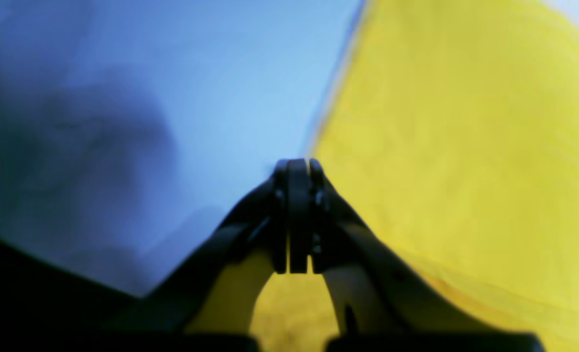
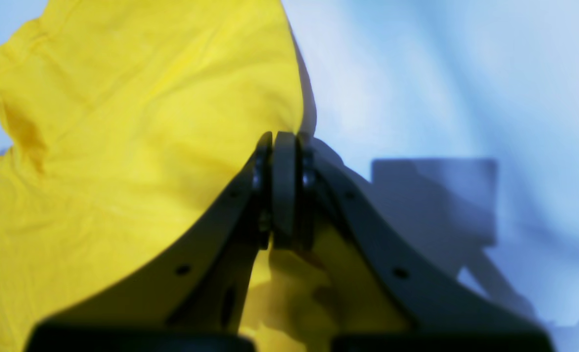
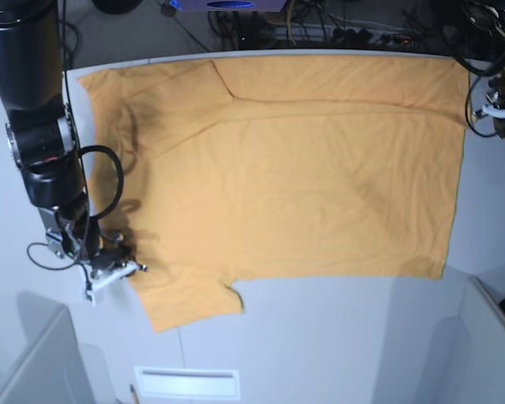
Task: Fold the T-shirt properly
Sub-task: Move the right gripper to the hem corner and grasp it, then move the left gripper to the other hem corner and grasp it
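The light-orange T-shirt (image 3: 303, 177) lies spread flat on the pale table (image 3: 337, 337), one short sleeve pointing to the front left. My right gripper (image 3: 128, 263) is at the shirt's left edge beside that sleeve. In the right wrist view its jaws (image 2: 282, 139) are shut on the fabric edge, with cloth (image 2: 123, 122) bunched under them. My left gripper (image 3: 491, 109) is at the shirt's far right edge. Its jaws (image 1: 297, 164) are shut, holding nothing.
Cables (image 3: 337, 29) clutter the space behind the table's back edge. Angled grey panels rise at the front left (image 3: 34, 362) and front right (image 3: 497, 337) corners. A narrow slot (image 3: 185, 383) sits at the table's front. Bare table (image 2: 441, 73) lies beside the right gripper.
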`<state>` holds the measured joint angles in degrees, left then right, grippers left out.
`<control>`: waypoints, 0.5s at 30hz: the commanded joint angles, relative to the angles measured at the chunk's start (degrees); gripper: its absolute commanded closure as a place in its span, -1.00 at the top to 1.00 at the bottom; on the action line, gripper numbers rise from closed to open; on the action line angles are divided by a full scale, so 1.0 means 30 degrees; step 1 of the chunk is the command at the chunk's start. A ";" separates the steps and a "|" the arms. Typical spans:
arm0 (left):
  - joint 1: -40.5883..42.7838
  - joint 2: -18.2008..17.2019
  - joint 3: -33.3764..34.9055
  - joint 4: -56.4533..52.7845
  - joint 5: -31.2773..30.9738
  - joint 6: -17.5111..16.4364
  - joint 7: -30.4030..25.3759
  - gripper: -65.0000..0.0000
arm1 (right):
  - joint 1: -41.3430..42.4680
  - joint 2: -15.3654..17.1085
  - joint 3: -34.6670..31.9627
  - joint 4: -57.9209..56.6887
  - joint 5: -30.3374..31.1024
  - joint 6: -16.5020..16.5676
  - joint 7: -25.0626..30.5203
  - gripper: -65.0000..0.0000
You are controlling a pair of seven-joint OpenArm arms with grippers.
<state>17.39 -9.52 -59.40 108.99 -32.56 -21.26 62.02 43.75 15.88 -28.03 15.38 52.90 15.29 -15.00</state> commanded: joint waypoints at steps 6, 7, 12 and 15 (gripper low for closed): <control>-0.4843 -0.0388 0.1528 -0.0242 0.5592 -0.0138 0.1085 -0.19 | 0.0700 0.0172 0.0011 0.0223 0.0109 0.0017 0.0269 -1.00; -0.5517 -0.0417 0.2143 -0.0828 0.6559 -0.0138 0.1085 0.00 | 0.0700 0.0172 0.0040 0.0223 0.0109 0.0017 0.0269 -1.00; -1.0059 -0.1267 0.4810 -0.6132 0.9724 -0.0255 0.0939 0.56 | 0.0700 0.0172 0.0011 0.0223 0.0109 0.0017 0.0269 -1.00; -1.2287 -0.1911 0.5044 -1.0235 0.9929 -0.0226 -0.0966 0.57 | 0.0700 0.0172 0.0011 0.0223 0.0109 0.0017 0.0269 -1.00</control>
<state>-18.98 -14.35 -44.36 77.01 -2.81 -22.33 59.13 43.79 15.88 -28.03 15.40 52.97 15.25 -14.92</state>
